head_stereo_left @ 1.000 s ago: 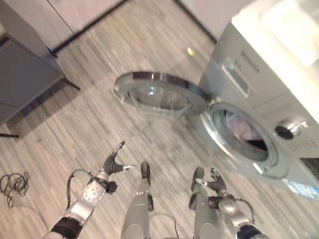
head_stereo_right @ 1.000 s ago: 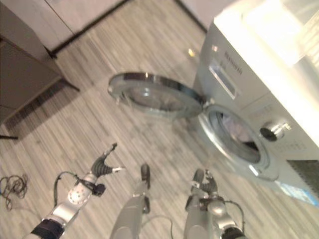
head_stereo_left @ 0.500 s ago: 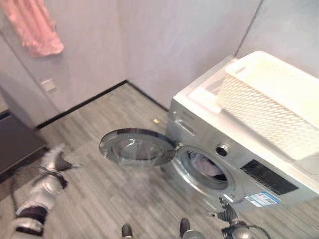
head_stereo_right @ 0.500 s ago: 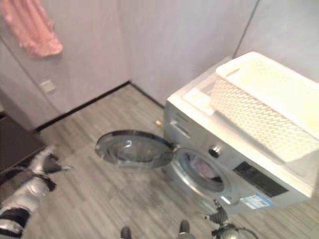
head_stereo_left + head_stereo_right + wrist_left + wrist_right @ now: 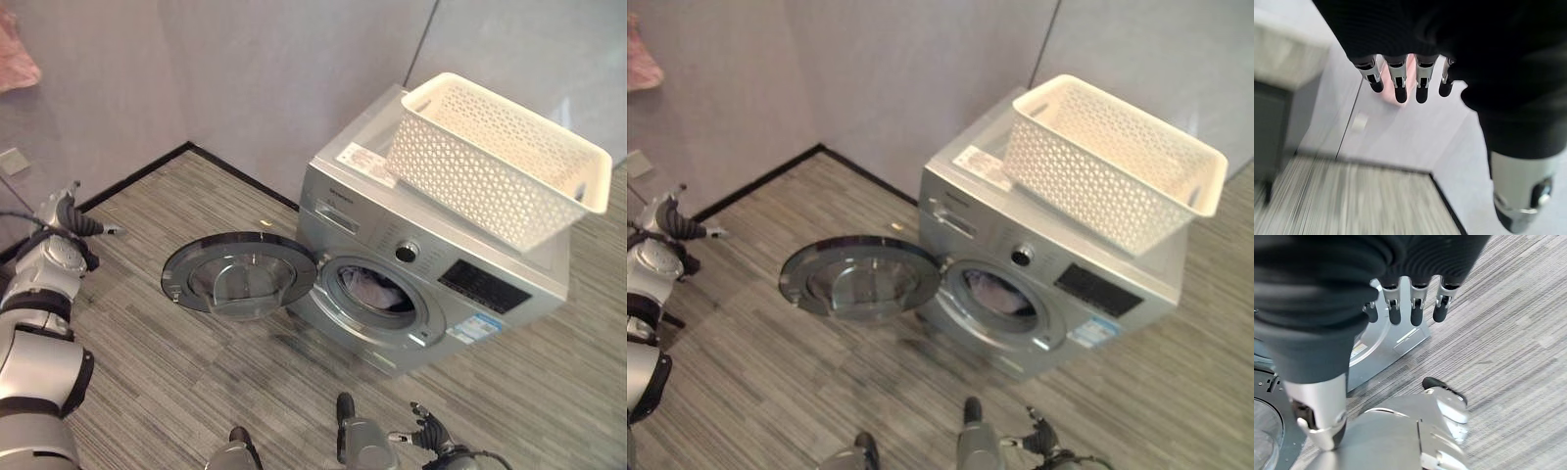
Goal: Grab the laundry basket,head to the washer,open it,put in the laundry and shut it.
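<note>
Both our hands hold nothing: our left hand point(image 5: 67, 217), fingers loose, hangs well left of the washer point(image 5: 431, 284). Its round glass door point(image 5: 240, 273) stands open, pale laundry point(image 5: 377, 291) inside, the perforated white basket point(image 5: 495, 157) on top. Our right hand point(image 5: 428, 434), relaxed, hangs below the washer.

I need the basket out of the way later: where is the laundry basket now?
The white laundry basket sits on top of the washer, above its open door, toward the right in both eye views.
</note>
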Motion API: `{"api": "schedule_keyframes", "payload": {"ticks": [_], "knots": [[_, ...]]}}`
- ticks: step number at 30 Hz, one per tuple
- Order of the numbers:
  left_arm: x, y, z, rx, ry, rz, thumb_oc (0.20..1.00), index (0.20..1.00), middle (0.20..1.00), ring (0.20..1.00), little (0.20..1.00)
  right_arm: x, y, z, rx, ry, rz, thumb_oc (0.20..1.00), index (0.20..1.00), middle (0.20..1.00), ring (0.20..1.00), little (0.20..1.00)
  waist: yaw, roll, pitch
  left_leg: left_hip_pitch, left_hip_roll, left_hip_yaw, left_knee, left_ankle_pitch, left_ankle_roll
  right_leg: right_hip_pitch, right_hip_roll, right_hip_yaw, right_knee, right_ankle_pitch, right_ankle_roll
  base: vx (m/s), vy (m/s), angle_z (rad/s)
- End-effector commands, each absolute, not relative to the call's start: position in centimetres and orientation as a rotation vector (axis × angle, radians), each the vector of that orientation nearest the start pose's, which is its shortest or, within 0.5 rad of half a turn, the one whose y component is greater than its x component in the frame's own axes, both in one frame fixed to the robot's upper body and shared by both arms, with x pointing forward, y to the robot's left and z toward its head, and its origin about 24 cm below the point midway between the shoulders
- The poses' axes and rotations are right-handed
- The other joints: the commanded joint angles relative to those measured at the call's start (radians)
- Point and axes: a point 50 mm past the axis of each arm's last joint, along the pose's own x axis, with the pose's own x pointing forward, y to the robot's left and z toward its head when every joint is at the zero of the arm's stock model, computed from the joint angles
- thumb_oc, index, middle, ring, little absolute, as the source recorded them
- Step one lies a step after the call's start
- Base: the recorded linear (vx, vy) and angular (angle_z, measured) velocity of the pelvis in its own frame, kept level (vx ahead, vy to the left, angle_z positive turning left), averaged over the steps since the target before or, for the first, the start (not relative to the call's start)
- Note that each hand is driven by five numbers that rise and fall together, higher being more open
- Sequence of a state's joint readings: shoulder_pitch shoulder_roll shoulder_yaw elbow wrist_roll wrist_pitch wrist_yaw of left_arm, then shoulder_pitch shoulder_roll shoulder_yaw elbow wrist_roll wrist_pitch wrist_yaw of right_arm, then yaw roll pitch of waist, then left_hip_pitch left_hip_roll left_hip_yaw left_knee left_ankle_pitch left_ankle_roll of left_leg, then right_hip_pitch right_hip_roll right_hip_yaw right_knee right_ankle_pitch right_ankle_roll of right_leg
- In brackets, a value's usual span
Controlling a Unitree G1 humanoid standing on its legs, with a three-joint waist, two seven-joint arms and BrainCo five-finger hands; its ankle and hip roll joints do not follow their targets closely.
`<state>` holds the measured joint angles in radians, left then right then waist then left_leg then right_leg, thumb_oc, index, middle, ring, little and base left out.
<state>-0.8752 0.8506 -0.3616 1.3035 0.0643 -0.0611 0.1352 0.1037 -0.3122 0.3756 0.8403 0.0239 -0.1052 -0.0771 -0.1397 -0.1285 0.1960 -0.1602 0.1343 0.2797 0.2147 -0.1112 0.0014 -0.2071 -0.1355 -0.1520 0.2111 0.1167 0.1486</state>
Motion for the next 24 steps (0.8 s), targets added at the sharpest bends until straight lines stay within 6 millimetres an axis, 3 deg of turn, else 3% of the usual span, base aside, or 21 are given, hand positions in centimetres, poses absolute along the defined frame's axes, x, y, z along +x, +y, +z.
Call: {"api": "schedule_keyframes", "payload": {"ticks": [1,4,8,9,10,11,12,13,14,15,16,18,24], "knots": [[31.9,40.7,14.6,0.843,0.348,0.59,1.0,1.0,1.0,1.0,1.0,12.6,-21.7,-13.1,-0.476,0.855,0.22,1.0,1.0,1.0,1.0,1.0,-0.014,0.042,-0.034,0.192,-0.089,0.011,-0.125,-0.073,0.053,0.021,0.05,0.022,-0.063,-0.073,0.046,0.1,0.039,-0.04],[32.6,39.7,14.0,0.801,0.331,0.579,1.0,1.0,1.0,1.0,1.0,11.8,-21.9,-13.4,-0.465,0.884,0.215,1.0,1.0,1.0,1.0,1.0,-0.011,0.046,-0.046,0.205,-0.109,0.007,-0.161,-0.058,0.051,0.033,0.107,0.045,-0.064,-0.107,0.022,0.11,0.019,-0.09],[33.2,38.1,12.1,0.76,0.334,0.535,1.0,1.0,1.0,1.0,1.0,10.8,-22.6,-13.9,-0.455,0.936,0.178,1.0,1.0,1.0,1.0,1.0,-0.01,0.061,-0.066,0.213,-0.114,0.011,-0.136,-0.073,0.04,0.074,0.124,0.07,-0.098,-0.126,0.003,0.11,-0.005,-0.02],[33.6,37.1,11.4,0.764,0.334,0.504,1.0,1.0,1.0,1.0,1.0,10.8,-23.3,-13.7,-0.456,0.94,0.147,1.0,1.0,1.0,1.0,1.0,0.001,0.057,-0.053,0.142,-0.079,0.002,0.087,-0.072,0.007,0.108,0.115,0.071,-0.111,-0.123,-0.019,0.01,-0.106,-0.06],[34.0,36.8,11.9,0.799,0.319,0.497,1.0,1.0,1.0,1.0,1.0,11.6,-23.5,-13.3,-0.46,0.911,0.147,1.0,1.0,1.0,1.0,1.0,0.02,0.037,-0.04,0.037,-0.062,-0.069,0.234,0.008,-0.032,0.11,0.108,0.08,-0.129,-0.107,-0.047,-0.02,-0.072,-0.15],[34.0,36.8,11.9,0.815,0.318,0.497,1.0,1.0,1.0,1.0,1.0,11.9,-23.6,-13.1,-0.476,0.898,0.151,1.0,1.0,1.0,1.0,1.0,0.025,0.03,-0.046,0.02,-0.056,-0.118,0.201,-0.009,-0.031,0.121,0.092,0.081,-0.15,-0.113,-0.04,0.04,0.093,-0.3],[33.9,36.9,11.9,0.842,0.324,0.501,1.0,1.0,1.0,1.0,1.0,12.2,-23.9,-13.0,-0.484,0.892,0.136,1.0,1.0,1.0,1.0,1.0,0.028,0.029,-0.07,0.038,0.007,-0.158,0.044,0.037,-0.046,0.138,0.07,0.087,-0.175,-0.121,-0.025,0.17,0.243,-0.17],[34.1,36.5,11.7,0.852,0.324,0.492,1.0,1.0,1.0,1.0,1.0,12.6,-24.2,-12.9,-0.48,0.885,0.106,1.0,1.0,1.0,1.0,1.0,0.031,0.037,-0.076,0.038,0.052,-0.174,-0.071,0.119,-0.062,0.144,0.064,0.088,-0.18,-0.129,-0.023,0.25,0.381,-0.08],[34.2,36.3,11.3,0.858,0.339,0.485,1.0,1.0,1.0,1.0,1.0,12.7,-24.7,-12.7,-0.465,0.879,0.066,1.0,1.0,1.0,1.0,1.0,0.021,0.061,-0.079,0.046,0.094,-0.166,-0.211,0.188,-0.08,0.157,0.053,0.085,-0.183,-0.145,-0.02,0.15,0.266,0.17],[34.2,36.3,11.3,0.858,0.339,0.485,1.0,1.0,1.0,1.0,1.0,12.6,-24.7,-12.7,-0.465,0.879,0.066,1.0,1.0,1.0,1.0,1.0,0.021,0.061,-0.077,0.051,0.093,-0.165,-0.219,0.192,-0.08,0.159,0.053,0.085,-0.183,-0.145,-0.02,0.24,0.39,0.04],[34.3,35.8,10.8,0.855,0.34,0.48,1.0,1.0,1.0,1.0,1.0,12.1,-25.2,-12.7,-0.466,0.888,0.039,1.0,1.0,1.0,1.0,1.0,0.002,0.099,-0.077,0.075,0.107,-0.118,-0.239,0.211,-0.106,0.171,0.041,0.075,-0.181,-0.156,-0.007,0.26,0.47,-0.11],[33.8,36.3,10.6,0.849,0.346,0.494,1.0,1.0,1.0,1.0,1.0,12.0,-25.3,-12.7,-0.493,0.895,0.053,1.0,1.0,1.0,1.0,1.0,-0.009,0.124,-0.073,0.095,0.053,-0.069,-0.202,0.159,-0.093,0.161,-0.034,0.107,-0.18,-0.128,0.028,0.28,0.625,-0.27],[34.7,36.2,12.8,0.851,0.285,0.514,1.0,1.0,1.0,1.0,1.0,13.7,-23.6,-12.3,-0.48,0.836,0.12,1.0,1.0,1.0,1.0,1.0,0.0,0.107,-0.026,0.059,0.017,-0.021,-0.138,0.12,-0.075,0.129,-0.094,0.11,-0.185,-0.087,0.057,0.0,0.156,-0.54]]}}
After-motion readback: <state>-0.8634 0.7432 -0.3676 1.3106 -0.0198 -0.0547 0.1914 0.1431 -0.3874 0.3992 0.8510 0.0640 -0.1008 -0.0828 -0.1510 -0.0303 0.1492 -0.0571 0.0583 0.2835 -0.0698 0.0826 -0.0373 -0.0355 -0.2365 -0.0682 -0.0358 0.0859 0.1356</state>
